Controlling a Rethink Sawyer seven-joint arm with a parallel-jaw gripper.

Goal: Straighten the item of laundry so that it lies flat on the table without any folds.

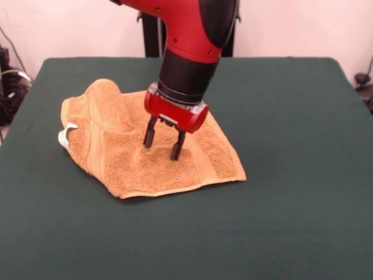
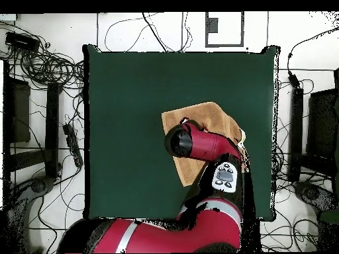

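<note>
The item of laundry (image 1: pixel 125 157) is an orange-tan terry towel lying left of centre on the dark green table (image 1: pixel 291 175). Its far left corner is bunched up into a hump, and a fold ridge runs along its left side with a white tag at the left edge. In the overhead view the towel (image 2: pixel 198 114) shows partly under the arm. My gripper (image 1: pixel 162 147) stands open, pointing down, its two black fingertips (image 1: pixel 175 153) touching or just above the middle of the towel. Nothing is held between them. From overhead the gripper is hidden by the arm.
Bare green cloth surrounds the towel on all sides, widest toward the right and near side in the front view. Off the table's edges in the overhead view lie cables (image 2: pixel 46 66) and dark equipment (image 2: pixel 301 132).
</note>
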